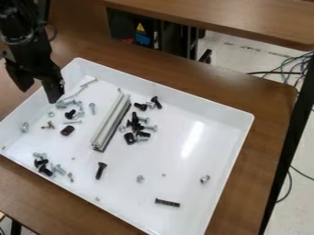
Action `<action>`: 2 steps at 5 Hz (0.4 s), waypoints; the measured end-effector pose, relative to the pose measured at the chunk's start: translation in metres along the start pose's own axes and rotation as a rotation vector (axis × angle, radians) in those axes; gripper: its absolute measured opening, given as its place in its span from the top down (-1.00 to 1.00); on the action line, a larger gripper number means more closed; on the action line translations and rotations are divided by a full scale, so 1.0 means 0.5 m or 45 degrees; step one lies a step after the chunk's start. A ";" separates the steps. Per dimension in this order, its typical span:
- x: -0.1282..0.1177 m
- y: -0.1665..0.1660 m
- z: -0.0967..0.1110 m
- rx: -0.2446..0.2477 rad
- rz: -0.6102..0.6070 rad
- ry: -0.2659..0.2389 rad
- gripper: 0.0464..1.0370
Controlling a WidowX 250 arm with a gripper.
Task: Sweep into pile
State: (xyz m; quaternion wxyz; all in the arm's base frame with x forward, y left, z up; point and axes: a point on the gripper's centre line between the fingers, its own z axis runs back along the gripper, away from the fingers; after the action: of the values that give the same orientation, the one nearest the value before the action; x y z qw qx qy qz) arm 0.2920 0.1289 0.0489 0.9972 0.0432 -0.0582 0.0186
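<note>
The black gripper (38, 95) hangs at the upper left, open, one fingertip over the white tray's (215, 133) left wall and the other just inside it. Close to the inner fingertip lie silver screws (69, 104). A silver extrusion bar (109, 121) lies in the upper middle of the tray. To its right is a loose cluster of black and silver bolts (136, 124). Left of the bar are a black piece (67, 131) and small screws. Another group of bolts (44, 167) lies near the lower left wall. A single black bolt (100, 170) sits below the bar.
The tray's raised walls surround the parts on a brown table (264, 137). A black threaded strip (167, 202) and a silver nut (204, 179) lie apart in its lower right. Another wooden tabletop (233, 18) and cables (297, 69) are behind.
</note>
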 end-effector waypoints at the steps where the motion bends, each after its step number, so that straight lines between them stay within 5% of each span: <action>1: -0.009 -0.006 -0.015 -0.017 0.003 0.033 -0.92; 2: -0.010 -0.033 -0.015 -0.066 0.004 0.061 -0.92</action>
State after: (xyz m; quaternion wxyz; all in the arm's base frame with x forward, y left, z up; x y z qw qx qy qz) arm 0.2884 0.1131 0.0394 0.9991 0.0170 -0.0346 0.0196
